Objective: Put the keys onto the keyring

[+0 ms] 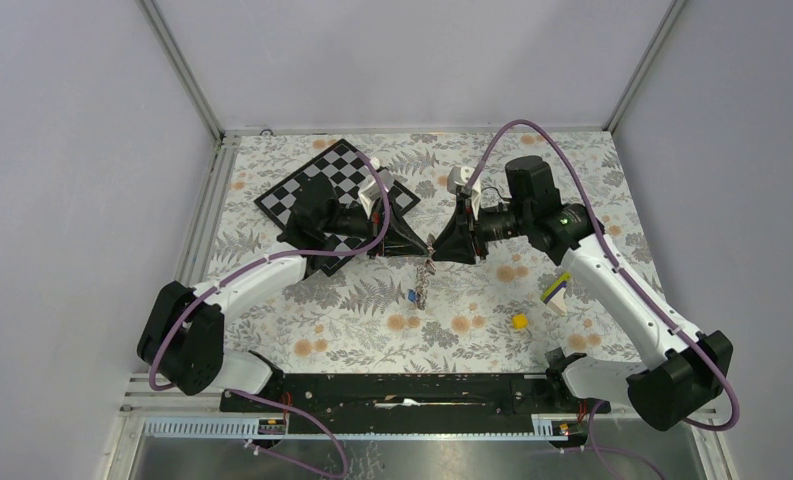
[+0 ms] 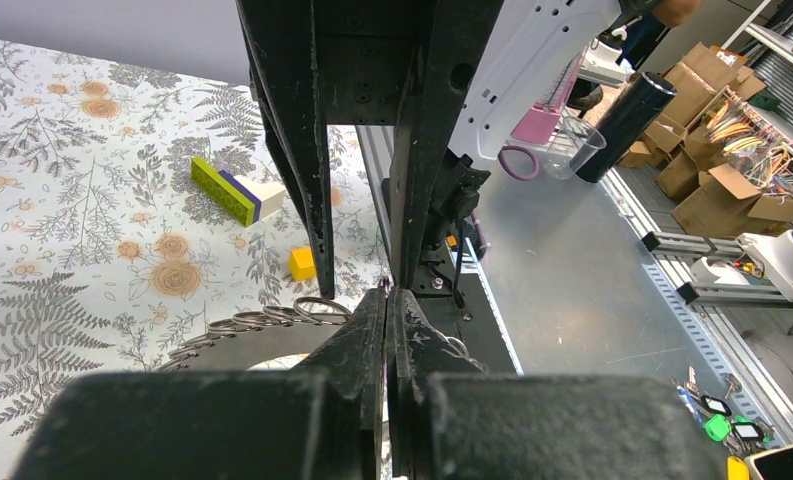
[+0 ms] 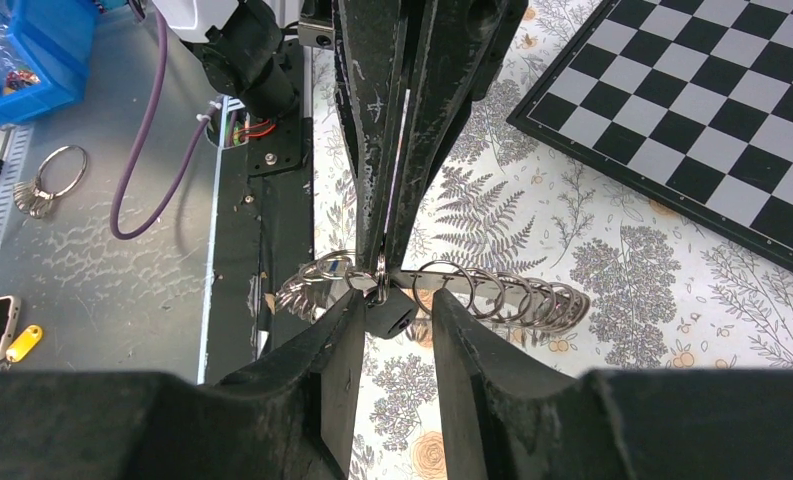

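The keyring (image 3: 502, 295), a chain of silver rings, hangs between the two grippers above the table's middle (image 1: 427, 275). My left gripper (image 2: 387, 295) is shut on it, with rings trailing to its left (image 2: 262, 320). In the right wrist view, the black key (image 3: 390, 315) hangs from the ring just below that pinch. My right gripper (image 3: 395, 300) is open around the key, which lies near one pad with a gap to the other. The blue key (image 1: 412, 296) shows beside the chain's lower end; whether they touch I cannot tell.
A black-and-white chessboard (image 1: 337, 195) lies at the back left under the left arm. A small yellow cube (image 1: 519, 321) and a purple-and-lime stick (image 1: 555, 290) rest on the floral cloth to the right, near the right arm.
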Tool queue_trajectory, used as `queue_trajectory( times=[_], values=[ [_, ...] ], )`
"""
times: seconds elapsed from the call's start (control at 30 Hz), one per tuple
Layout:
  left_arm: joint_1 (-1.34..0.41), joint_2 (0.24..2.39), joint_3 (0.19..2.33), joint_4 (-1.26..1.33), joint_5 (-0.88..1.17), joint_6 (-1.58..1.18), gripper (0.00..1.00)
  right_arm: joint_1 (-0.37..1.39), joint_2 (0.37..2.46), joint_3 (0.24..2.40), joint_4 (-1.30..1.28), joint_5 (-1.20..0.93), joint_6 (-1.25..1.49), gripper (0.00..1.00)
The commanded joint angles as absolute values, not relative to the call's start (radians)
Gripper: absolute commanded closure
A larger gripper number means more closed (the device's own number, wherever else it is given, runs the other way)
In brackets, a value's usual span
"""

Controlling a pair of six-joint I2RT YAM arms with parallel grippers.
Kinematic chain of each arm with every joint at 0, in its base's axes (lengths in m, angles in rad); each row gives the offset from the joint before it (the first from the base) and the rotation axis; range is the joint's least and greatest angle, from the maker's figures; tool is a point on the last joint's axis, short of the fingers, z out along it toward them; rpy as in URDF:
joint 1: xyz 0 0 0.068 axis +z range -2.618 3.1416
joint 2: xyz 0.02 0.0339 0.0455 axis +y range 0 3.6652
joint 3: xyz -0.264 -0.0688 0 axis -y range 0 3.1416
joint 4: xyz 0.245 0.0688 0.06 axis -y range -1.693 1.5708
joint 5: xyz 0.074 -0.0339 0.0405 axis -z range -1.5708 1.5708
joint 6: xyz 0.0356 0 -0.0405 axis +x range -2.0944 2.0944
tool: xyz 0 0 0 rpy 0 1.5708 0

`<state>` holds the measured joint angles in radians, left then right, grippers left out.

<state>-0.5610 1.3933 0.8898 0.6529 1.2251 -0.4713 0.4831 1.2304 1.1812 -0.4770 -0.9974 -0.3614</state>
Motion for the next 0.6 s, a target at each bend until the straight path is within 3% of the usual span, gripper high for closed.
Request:
queue_trajectory(
  times=[0.0,0.57],
  values=[
    [-0.56,1.371,0.888,0.745,1.24,-0.484,1.0,0.481,1.242,1.195,-0.432,-1.043,-0.342,0.63],
    [-0.56,1.371,0.877,0.758,1.234,-0.485,1.0,0.491,1.261,1.165,-0.399,-1.072,-0.318,0.72]
  ],
)
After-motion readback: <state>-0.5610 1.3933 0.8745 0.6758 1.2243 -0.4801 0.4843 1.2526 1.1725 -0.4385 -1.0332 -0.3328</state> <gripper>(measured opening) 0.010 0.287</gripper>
